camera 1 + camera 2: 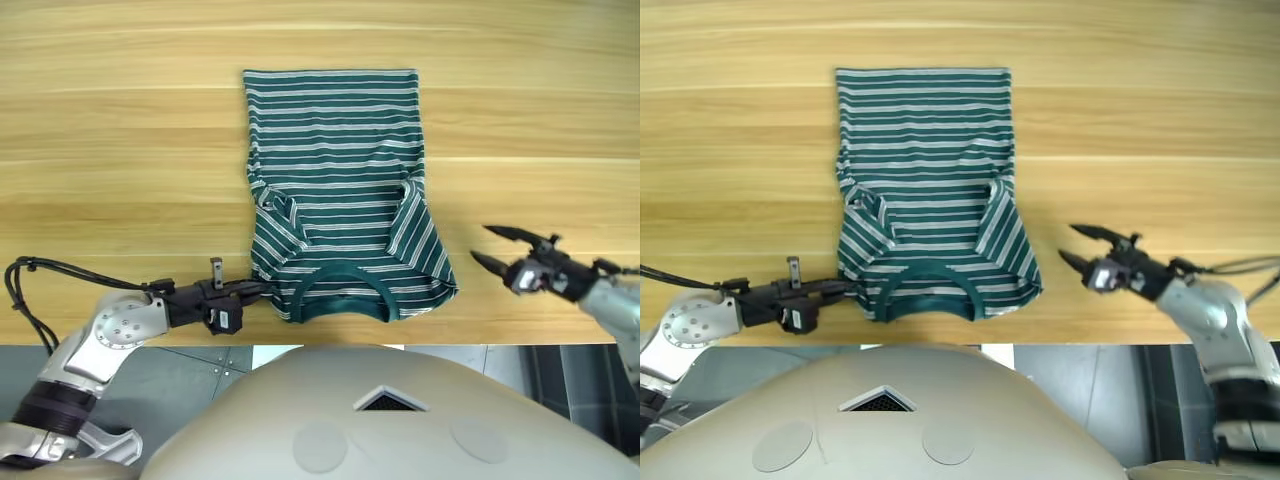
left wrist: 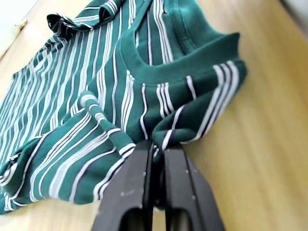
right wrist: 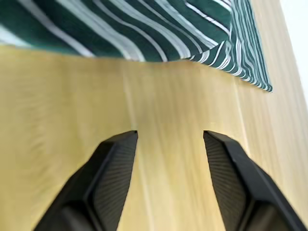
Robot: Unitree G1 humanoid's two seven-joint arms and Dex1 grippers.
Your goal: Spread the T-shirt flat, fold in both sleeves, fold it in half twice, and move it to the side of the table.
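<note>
Wooden table [image 1: 120, 150]: left gripper [image 2: 159, 147] pinches one shoulder corner of the limp, light T-shirt [image 1: 335, 170]; right gripper [image 1: 480, 243], spread wide, faces the other corner, the likely hold.

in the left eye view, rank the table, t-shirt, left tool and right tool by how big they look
1. table
2. T-shirt
3. left tool and right tool: they look about alike, so I won't rank one over the other.

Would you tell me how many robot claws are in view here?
2. The left claw is shut on the T-shirt at its near left corner; the right claw is open over the table, right of it.
</note>
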